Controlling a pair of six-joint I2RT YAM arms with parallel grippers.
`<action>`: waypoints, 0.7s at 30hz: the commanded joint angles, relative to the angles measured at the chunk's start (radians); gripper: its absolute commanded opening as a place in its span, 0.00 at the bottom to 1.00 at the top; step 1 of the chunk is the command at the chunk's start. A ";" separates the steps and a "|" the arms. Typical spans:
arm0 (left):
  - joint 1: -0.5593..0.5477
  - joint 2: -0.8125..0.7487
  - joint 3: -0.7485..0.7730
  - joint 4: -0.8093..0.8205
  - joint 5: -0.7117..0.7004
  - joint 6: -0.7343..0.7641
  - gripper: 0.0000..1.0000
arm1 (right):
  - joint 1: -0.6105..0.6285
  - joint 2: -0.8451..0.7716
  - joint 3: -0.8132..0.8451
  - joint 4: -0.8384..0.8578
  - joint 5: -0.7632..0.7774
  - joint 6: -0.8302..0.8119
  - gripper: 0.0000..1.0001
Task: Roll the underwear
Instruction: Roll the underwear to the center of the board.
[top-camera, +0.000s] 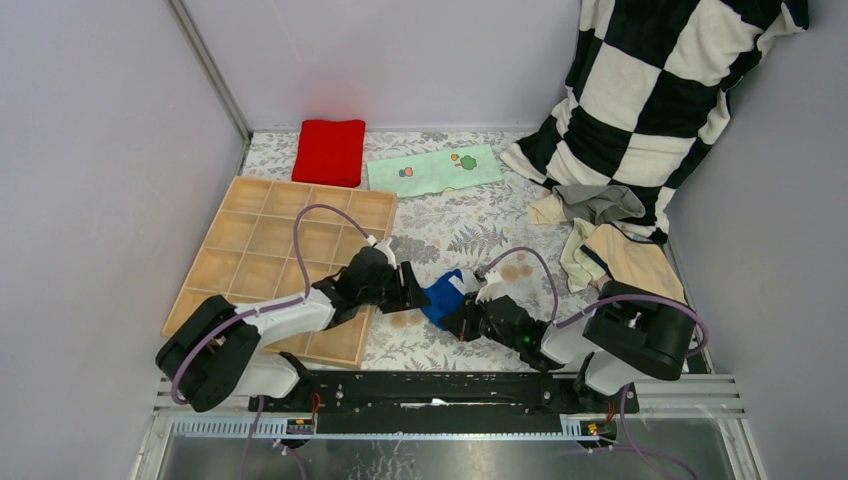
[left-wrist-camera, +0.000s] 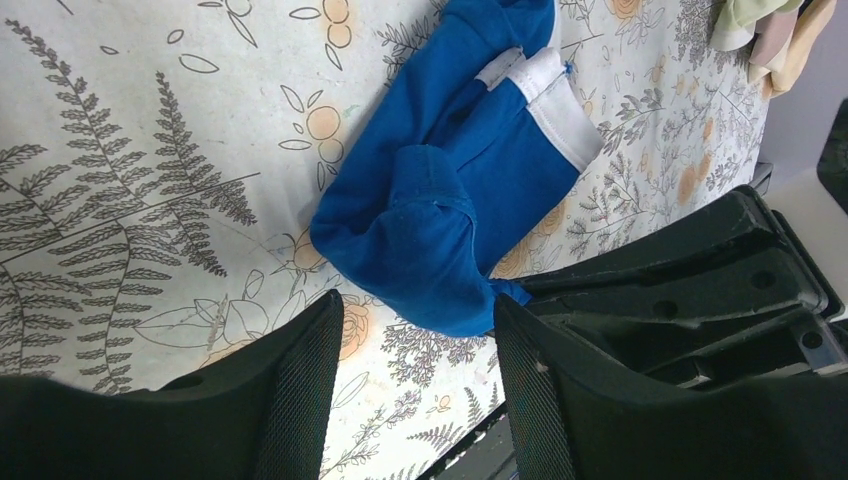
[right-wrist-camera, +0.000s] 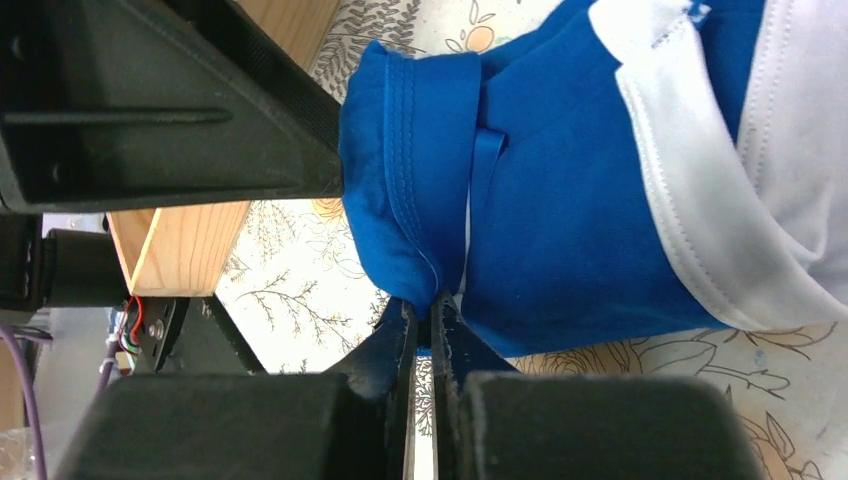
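- While both arms reach inward low over the near edge of the worktop (top-camera: 452, 236), the blue brief (top-camera: 443, 296) lies between them on the fern-printed cover, just beside the near right corner of the wooden tray (top-camera: 262, 262).
- We see the brief (left-wrist-camera: 450, 200) bunched into a loose, partly rolled bundle, blue with a white band showing at its far end.
- Our right tool (right-wrist-camera: 431, 312) is closed – its two fingers are pressed together on a folded blue edge (right-wrist-camera: 560, 220) at the near side of the bundle.
- In the top view the right tool (top-camera: 466, 318) sits against the brief's near right side.
- Our left tool (left-wrist-camera: 418, 318) is open, its fingers spread wide on either side of the rolled end without clamping it; in the right wrist view one of its fingers meets the cloth's left edge.
- Seen from above, the left tool (top-camera: 408, 290) is at the brief's left side, over the edge of the tray.
- Other small garments – a grey brief (top-camera: 600, 203), a tan brief (top-camera: 632, 262) with dark trim and a pale green brief (top-camera: 574, 255) – lie heaped along the right edge of the worktop.
- A chequered cloth (top-camera: 650, 90) hangs at the far right corner, above that heap.
- Along the far edge lie a red cloth (top-camera: 329, 150), folded, and a mint cloth (top-camera: 432, 170) just to its right.
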 joint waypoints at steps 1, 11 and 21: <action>-0.003 0.016 -0.003 0.072 0.017 0.027 0.61 | -0.018 -0.037 0.020 -0.323 0.069 0.107 0.00; -0.006 0.050 0.006 0.104 0.021 0.025 0.61 | -0.022 -0.071 0.046 -0.518 0.117 0.282 0.00; -0.011 0.089 0.024 0.121 0.028 0.031 0.61 | -0.035 -0.015 0.063 -0.588 0.112 0.384 0.00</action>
